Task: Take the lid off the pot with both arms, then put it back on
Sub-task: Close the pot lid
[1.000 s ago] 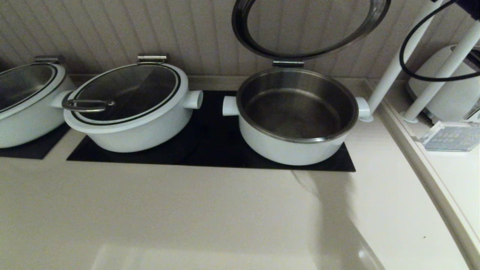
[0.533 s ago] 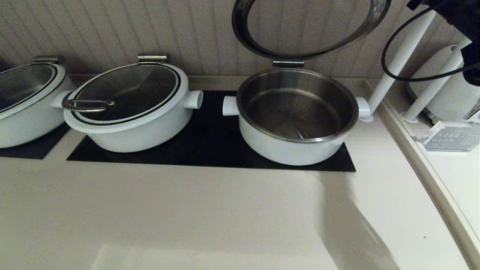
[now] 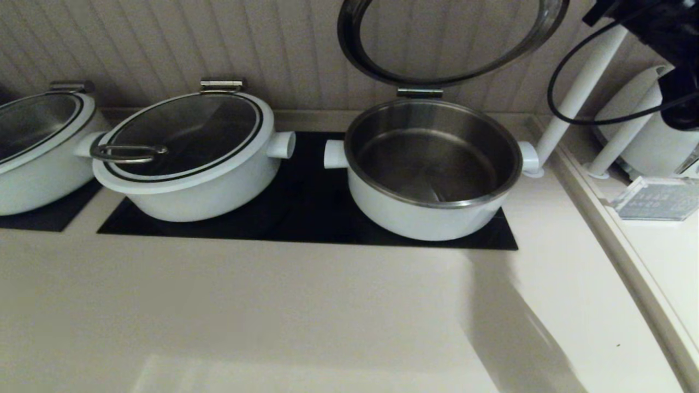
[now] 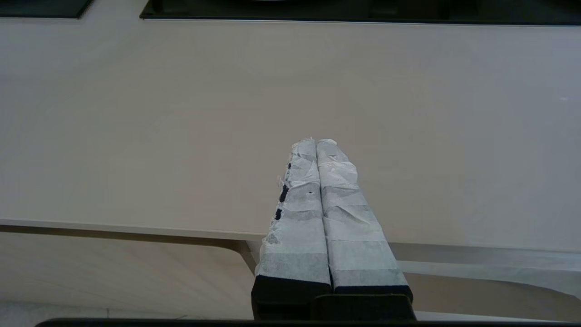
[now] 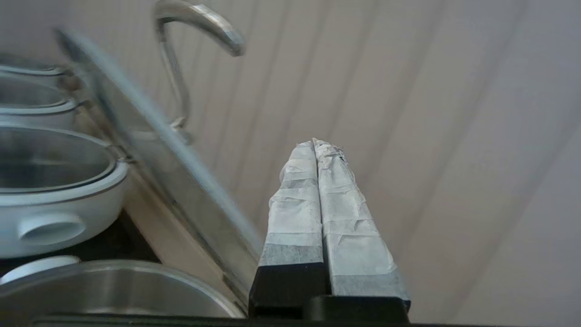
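The pot (image 3: pixel 431 218) stands open on the right of the black cooktop (image 3: pixel 306 218), its steel inside bare. The lid (image 3: pixel 357 57) is tilted up on its hinge (image 3: pixel 419 91) against the wall. In the right wrist view the lid (image 5: pixel 181 172) shows edge-on, with its steel bar handle (image 5: pixel 199 22) sticking out. My right gripper (image 5: pixel 314 144) is shut and empty, in the air beside the raised lid and apart from it. My right arm (image 3: pixel 663 22) shows at the head view's top right. My left gripper (image 4: pixel 316 143) is shut and empty over the counter's front edge.
A second white pot (image 3: pixel 191 185) with a closed glass lid stands left of the open one, and a third (image 3: pixel 33 164) stands at the far left. White tubes (image 3: pixel 579 93), a white appliance (image 3: pixel 650 136) and a clear card stand (image 3: pixel 655 199) are at the right.
My right arm and its cable have come further into the head view's top right and moved left. The lid and pots have not moved.
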Robot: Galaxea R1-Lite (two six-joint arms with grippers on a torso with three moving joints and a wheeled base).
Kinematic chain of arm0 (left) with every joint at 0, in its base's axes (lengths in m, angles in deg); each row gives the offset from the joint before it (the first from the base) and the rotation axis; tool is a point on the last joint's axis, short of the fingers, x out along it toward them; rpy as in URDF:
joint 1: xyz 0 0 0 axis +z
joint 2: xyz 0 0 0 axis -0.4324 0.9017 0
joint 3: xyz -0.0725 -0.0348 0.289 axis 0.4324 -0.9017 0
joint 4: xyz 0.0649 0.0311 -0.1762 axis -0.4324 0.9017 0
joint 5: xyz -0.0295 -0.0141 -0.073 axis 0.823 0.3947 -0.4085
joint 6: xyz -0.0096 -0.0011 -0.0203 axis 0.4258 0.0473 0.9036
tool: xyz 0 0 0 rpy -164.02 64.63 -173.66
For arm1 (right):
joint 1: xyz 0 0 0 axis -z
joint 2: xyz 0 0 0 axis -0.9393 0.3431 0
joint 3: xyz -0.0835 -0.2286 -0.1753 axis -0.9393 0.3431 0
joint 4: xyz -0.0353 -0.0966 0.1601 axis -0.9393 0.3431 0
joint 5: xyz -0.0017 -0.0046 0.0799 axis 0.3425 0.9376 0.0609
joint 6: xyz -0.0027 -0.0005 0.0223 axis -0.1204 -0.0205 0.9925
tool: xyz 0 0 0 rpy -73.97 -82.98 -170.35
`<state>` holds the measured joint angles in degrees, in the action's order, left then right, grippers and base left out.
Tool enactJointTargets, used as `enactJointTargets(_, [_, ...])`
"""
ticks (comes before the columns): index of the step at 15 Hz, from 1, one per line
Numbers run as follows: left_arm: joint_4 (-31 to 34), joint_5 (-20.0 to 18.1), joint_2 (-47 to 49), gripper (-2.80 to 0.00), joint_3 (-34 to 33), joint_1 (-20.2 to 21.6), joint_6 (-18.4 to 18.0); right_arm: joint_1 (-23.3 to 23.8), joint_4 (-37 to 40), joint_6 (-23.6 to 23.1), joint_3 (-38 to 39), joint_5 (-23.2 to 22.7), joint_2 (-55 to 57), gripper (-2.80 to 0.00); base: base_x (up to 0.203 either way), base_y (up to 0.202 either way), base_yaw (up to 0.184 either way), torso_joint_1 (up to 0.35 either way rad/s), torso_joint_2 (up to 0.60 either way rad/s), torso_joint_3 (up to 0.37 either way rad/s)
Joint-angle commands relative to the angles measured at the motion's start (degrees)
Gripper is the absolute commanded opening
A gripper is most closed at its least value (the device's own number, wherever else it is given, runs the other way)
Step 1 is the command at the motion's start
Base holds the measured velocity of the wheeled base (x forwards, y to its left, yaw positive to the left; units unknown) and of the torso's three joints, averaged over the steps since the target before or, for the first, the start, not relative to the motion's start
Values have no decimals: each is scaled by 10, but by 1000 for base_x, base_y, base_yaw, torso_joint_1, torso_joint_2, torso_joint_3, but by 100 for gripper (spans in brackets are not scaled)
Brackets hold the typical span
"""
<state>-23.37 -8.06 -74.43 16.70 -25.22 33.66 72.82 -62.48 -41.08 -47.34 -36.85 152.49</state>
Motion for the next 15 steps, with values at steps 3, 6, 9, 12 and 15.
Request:
enactJointTargets(3, [0,0,0,-280,0,0,0,-2,-8,1,4,-15,3,-280,0,0,0,0,0,0])
enactJointTargets(6, [0,0,0,-280,0,0,0,-3,-14,1,15,-31,3,-280,0,0,0,0,0,0])
enactJointTargets(9, [0,0,0,-280,0,0,0,-3,-26,1,25,-48,3,-280,0,0,0,0,0,0])
enactJointTargets(12, [0,0,0,-280,0,0,0,-3,-26,2,26,-49,2,-280,0,0,0,0,0,0])
enactJointTargets(15, [0,0,0,-280,0,0,0,-3,-29,1,40,-49,-6,-280,0,0,0,0,0,0])
